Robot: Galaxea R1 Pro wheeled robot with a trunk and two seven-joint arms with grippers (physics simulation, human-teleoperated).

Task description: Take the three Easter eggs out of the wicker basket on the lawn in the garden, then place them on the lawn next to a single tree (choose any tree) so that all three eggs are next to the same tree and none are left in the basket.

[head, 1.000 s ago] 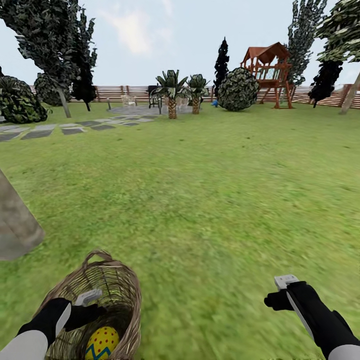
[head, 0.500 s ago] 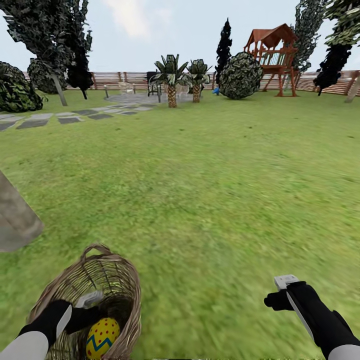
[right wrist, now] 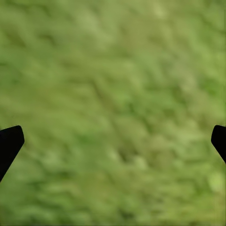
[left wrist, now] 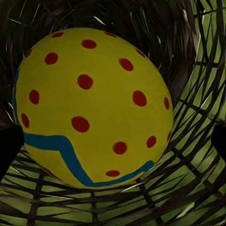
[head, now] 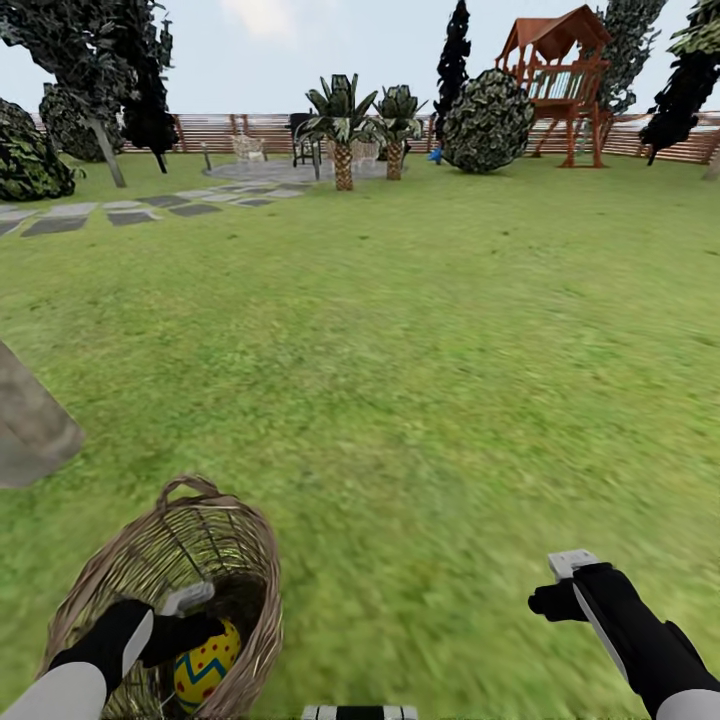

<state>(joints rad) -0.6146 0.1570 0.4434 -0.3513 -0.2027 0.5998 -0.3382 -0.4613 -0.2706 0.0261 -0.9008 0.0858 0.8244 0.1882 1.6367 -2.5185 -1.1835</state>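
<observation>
Tree trunk [head: 30, 430]: grey base at the far left, near the basket.
Basket [head: 215, 535]: stands on the lawn [head: 430, 350], lower left.
Egg [left wrist: 92, 108]: yellow with red dots and a blue zigzag, lying inside the basket.
Left gripper [head: 200, 625]: reaches into the basket; jaws spread either side of the egg.
Right gripper [head: 548, 598]: hovers over grass; jaws spread, holding nothing.

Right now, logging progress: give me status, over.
Left gripper open inside wicker basket, straddling Easter egg. Right gripper open, empty, over lawn. Nothing obstructing.
</observation>
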